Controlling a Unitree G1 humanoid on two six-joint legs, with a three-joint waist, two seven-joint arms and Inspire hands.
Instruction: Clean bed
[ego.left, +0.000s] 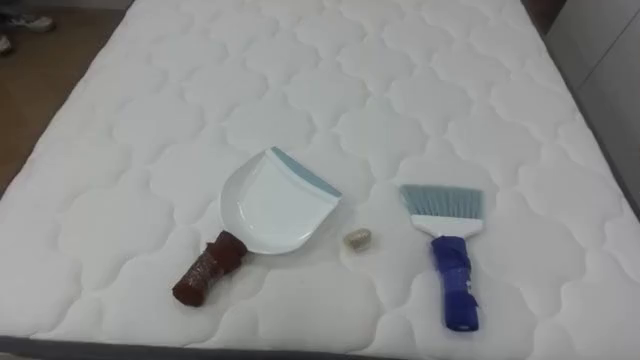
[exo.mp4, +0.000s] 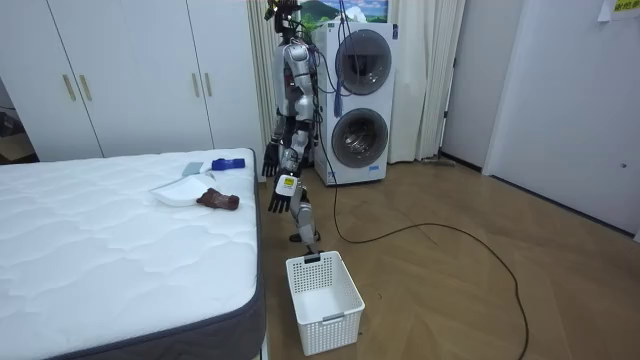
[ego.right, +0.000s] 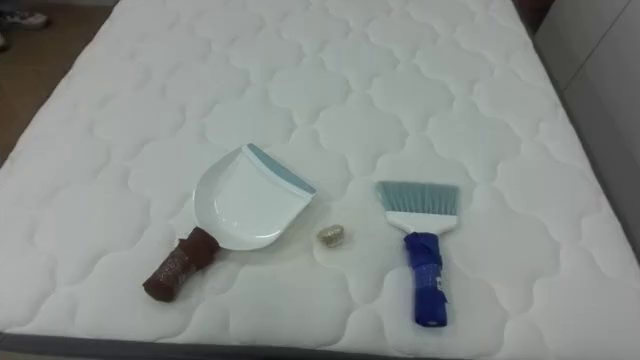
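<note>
Left hand (exo.mp4: 281, 196) and right hand (exo.mp4: 271, 160) hang loose and empty at the near edge of the bed (ego.left: 300, 60); I'd grab brush (ego.left: 452, 255) and dustpan (ego.left: 272, 205) by their handles, crumb (ego.left: 358, 238) lying between them.

On the mattress (ego.right: 400, 100) lie dustpan (ego.right: 243, 205), small lump (ego.right: 332, 236) and brush (ego.right: 426, 255).

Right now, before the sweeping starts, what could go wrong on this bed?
The small beige scrap lies beside the white dustpan with the brown-wrapped handle, not before its lip, so the blue-handled brush might sweep it past. All three lie near the front edge of the white quilted mattress, so the scrap could roll off.
</note>
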